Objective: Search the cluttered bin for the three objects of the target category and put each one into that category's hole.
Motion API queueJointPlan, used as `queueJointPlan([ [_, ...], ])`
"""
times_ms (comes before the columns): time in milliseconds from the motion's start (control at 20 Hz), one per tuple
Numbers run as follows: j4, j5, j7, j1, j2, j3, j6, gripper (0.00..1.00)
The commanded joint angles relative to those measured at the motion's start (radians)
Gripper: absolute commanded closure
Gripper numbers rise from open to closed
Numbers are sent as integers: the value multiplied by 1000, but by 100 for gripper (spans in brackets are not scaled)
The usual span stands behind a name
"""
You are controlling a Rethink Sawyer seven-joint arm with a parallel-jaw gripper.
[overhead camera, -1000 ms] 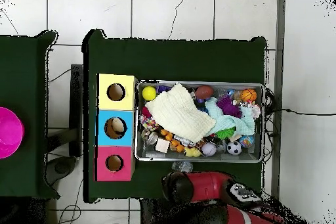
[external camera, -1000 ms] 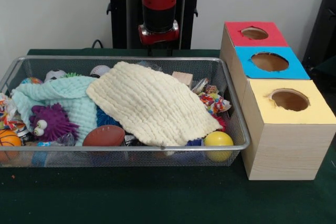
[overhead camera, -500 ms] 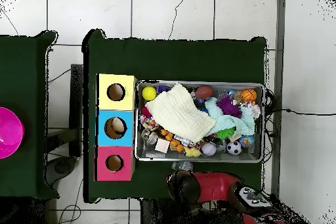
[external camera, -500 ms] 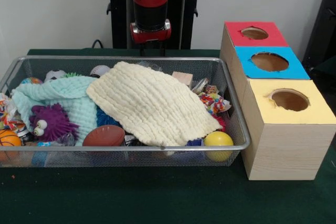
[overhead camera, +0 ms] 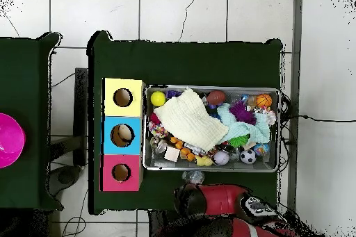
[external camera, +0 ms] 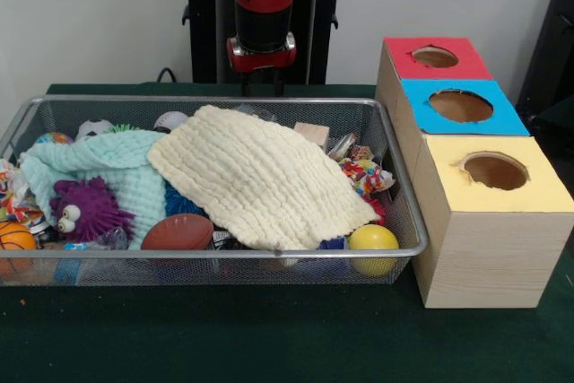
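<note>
I see a plain pale wall (external camera: 81,15), a white tiled floor (overhead camera: 181,12), and dark green tables (overhead camera: 188,60).

A cream cloth (external camera: 260,177) blankets the bin's (external camera: 215,253) middle, blocking access.

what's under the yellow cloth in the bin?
The yellow cloth covers the bin's middle. Poking out at its edges: a brown football, a yellow ball, a wooden block. What lies beneath its centre is hidden.

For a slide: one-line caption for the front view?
Cluttered wire bin under a cream cloth, beside red, blue, yellow hole boxes.
</note>
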Motion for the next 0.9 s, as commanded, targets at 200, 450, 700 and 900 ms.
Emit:
queueJointPlan([
  [200, -172, -17, 147, 30, 136, -37, -186, 0],
  [450, -179, -8, 134, 28, 164, -47, -220, 0],
  [700, -183, -13, 116, 16, 164, -43, -216, 0],
  [900, -182, -25, 95, -3, 143, -32, -188, 0],
])
